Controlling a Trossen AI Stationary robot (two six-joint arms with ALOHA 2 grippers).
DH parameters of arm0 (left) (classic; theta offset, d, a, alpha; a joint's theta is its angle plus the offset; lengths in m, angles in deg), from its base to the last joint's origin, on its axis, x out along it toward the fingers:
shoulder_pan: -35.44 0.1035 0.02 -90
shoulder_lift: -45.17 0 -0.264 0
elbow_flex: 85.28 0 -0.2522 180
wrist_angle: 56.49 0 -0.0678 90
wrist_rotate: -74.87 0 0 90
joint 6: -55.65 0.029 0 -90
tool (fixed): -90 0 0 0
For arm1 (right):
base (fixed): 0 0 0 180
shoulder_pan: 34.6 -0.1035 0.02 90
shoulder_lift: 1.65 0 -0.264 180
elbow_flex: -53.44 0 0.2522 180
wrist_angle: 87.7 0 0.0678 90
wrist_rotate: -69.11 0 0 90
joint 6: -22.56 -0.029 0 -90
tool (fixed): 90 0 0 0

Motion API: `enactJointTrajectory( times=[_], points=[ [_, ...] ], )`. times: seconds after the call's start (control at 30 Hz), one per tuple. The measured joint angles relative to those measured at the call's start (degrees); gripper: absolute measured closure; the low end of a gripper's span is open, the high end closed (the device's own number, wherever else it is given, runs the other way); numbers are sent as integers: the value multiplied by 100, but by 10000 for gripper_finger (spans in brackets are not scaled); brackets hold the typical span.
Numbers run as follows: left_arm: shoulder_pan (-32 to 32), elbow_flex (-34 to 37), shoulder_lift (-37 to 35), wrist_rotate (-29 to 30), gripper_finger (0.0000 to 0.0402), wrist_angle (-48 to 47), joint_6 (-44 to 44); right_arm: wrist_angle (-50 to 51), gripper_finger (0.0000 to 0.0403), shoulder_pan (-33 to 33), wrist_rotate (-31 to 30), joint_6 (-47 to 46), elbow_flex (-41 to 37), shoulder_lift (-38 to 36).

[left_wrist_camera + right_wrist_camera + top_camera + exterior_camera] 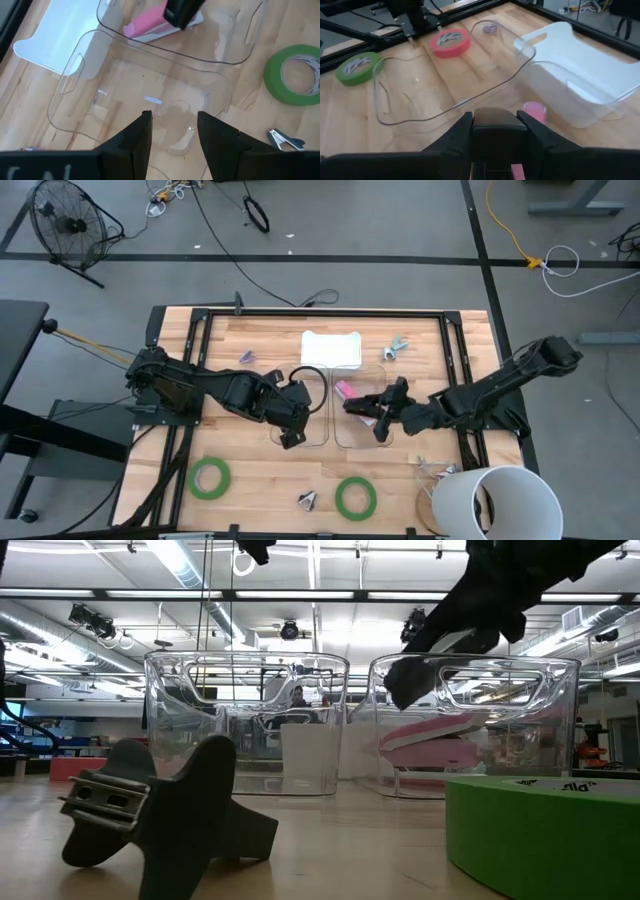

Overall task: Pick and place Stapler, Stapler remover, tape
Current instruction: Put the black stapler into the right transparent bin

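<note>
Wooden bench, two clear bins mid-table. The right gripper (362,406) hangs over the right bin (350,440), pinching a black object above the pink stapler (345,390): rigid, fairly heavy, best held mid-body. The left gripper (172,131), spread empty, hovers over the left bin (70,100). Green tape (355,496) sits near the front edge.

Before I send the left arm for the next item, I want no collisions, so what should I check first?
1. Left claw open and empty, over the left clear bin: ok.
2. Pink stapler lying inside the right clear bin: ok.
3. Right claw out of the way: not ok, it hangs over the right clear bin beside the left claw.
4. Right claw free of load: not ok, it holds a black object.
5. Tape placed: not ok, green tape rolls lie on the table.
6. Stapler remover placed: not ok, it lies on the table between the rolls.
</note>
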Motion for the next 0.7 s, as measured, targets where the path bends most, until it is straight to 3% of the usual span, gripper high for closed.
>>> enactJointTrajectory(
  times=[0.3,0.7],
  points=[
    [0,0,0,2,239,39,2,-322,293,-188,-156,-392,0,688],
    [7,0,0,2,239,50,6,-260,293,-188,-69,-609,0,876]
  ],
)
